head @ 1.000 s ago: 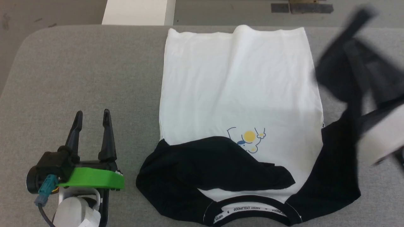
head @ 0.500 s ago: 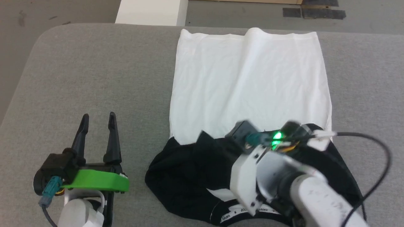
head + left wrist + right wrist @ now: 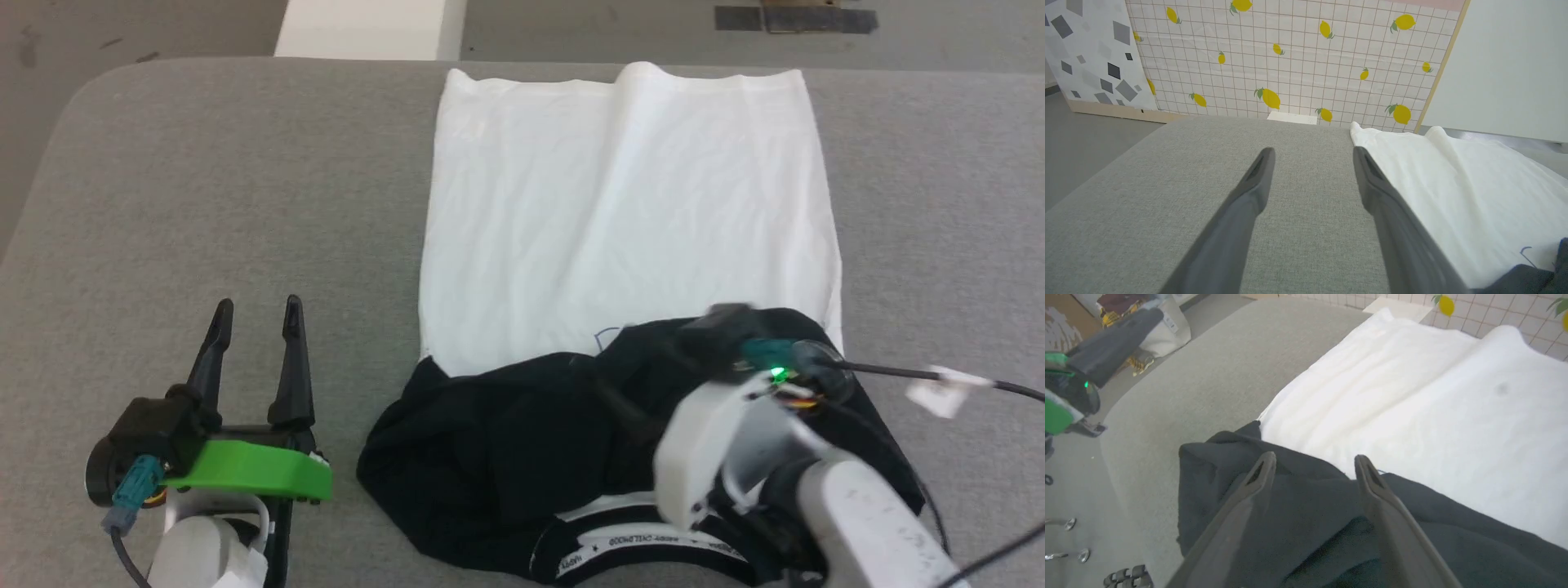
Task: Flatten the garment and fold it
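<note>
Creased soft garment [image 3: 629,204], coarse grey tabletop [image 3: 204,180]

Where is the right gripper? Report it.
In the head view's lower right, the right gripper, open, is over the garment's black sleeves, near its collar.

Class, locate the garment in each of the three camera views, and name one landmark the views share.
Head view: garment centre, white body far, black sleeves near.
Left wrist view: garment at the right edge.
Right wrist view: garment across centre and right.
Shared landmark: raised crease at the white far hem.
</note>
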### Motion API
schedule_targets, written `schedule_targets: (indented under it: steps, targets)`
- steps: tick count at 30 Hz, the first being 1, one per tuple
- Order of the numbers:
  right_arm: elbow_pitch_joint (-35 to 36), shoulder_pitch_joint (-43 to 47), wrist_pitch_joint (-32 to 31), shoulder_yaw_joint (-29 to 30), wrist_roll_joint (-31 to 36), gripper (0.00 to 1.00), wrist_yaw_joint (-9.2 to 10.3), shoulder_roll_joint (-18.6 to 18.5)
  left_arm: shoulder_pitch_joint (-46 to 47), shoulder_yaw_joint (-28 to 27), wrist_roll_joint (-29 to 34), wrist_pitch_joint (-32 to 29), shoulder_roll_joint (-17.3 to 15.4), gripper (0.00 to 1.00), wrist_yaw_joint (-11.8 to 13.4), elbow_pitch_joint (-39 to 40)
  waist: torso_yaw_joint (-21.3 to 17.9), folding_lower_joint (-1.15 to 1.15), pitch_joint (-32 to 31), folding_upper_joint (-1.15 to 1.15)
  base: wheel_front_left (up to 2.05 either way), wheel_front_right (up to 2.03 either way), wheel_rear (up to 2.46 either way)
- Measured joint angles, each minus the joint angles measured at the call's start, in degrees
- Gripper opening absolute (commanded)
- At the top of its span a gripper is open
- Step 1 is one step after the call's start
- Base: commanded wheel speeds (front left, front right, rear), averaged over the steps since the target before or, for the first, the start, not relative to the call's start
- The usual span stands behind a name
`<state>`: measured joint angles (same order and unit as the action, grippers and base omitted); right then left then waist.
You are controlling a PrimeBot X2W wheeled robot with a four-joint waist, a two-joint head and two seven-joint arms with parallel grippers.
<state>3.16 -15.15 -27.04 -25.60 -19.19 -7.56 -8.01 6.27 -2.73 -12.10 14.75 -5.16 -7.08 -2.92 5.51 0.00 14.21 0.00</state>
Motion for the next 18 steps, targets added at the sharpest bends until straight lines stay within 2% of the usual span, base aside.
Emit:
schedule_targets:
  steps: [4, 10, 14, 18]
  targets:
    - [4.2, 2.1, 7.1, 7.6, 1.0, 1.0, 0.0, 1.7, 1.1, 2.0, -0.2, -0.9, -2.9, 1.0, 0.0, 0.1, -2.1, 0.0, 0.5, 0.0, 0.0, 0.0, 0.0]
    - [7.2, 3.6, 17.1, 15.6, 2.8, 1.0, 0.0, 3.5, 10.7, 6.3, -3.2, -7.9, -10.5, 1.0, 0.0, 1.6, -5.4, 0.0, 3.1, 0.0, 0.0, 0.0, 0.0]
    - [7.0, 3.5, 22.2, 18.4, 3.0, 1.0, 0.0, 4.2, 19.6, 8.7, -7.3, -15.7, -17.0, 1.0, 0.0, 1.2, -7.7, 0.0, 6.1, 0.0, 0.0, 0.0, 0.0]
    - [6.4, 3.3, 25.2, 20.0, 2.9, 1.0, 0.0, 4.7, 29.7, 9.8, -12.8, -26.2, -22.6, 1.0, 0.0, -1.9, -10.1, 0.01, 9.6, 0.0, 0.0, 0.0, 0.0]
